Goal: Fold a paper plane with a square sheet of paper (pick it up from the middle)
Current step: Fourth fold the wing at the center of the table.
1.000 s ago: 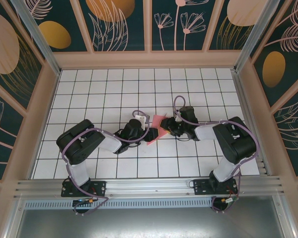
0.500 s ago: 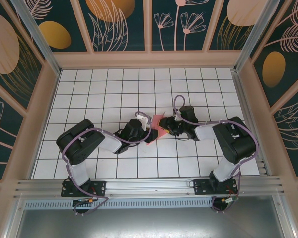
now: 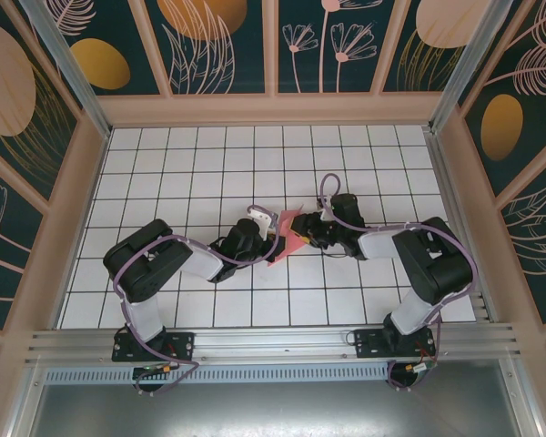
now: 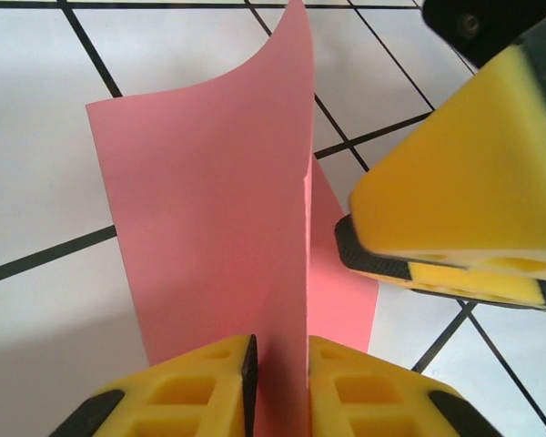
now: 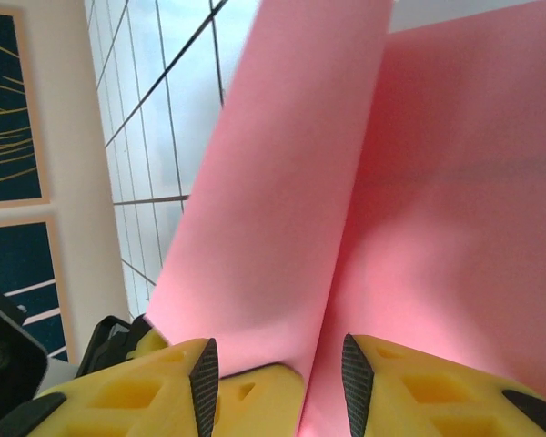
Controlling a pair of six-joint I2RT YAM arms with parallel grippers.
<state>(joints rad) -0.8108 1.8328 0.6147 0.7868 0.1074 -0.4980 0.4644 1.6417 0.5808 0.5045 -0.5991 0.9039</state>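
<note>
Since a second ago the left gripper (image 3: pixel 271 242) has closed in on the square sheet of paper (image 3: pixel 288 238). From above, the sheet between the two heads looks bunched narrower. Arms otherwise barely shifted.

Left gripper: jaws still closing around an upright ridge of the sheet, with a gap at the left pad. The ridge runs straight ahead of the fingertips and its top edge curls over to the left. One flap lies flat on the table (image 4: pixel 36 182), below and right of the jaws.

Right gripper (image 5: pixel 278 364): jaws about half spread, not clamped. The sheet's crease drops between the pads, with one panel leaning over the left pad and the other spreading past the right one. Can't tell if either pad touches paper. One of its yellow fingers (image 4: pixel 455 182) sits just right of the ridge, ahead of the left fingertips and close to the flat flap's edge.

Room: heads are nose to nose with just the sheet between them. Open tiles lie beyond both heads up to the far wall (image 3: pixel 273 109) and out to each side. The rail (image 3: pixel 273 339) runs behind the wrists on the near side.

Materials:
- Paper: thin, plain pink-red, matte, with straight cut edges, a soft curl and one sharp crease.
- Fingers: yellow shells with lattice cut-outs and black ribbed pads (image 5: pixel 206 378).
- Table: smooth white tiles with black grid lines (image 4: pixel 45 259).
</note>
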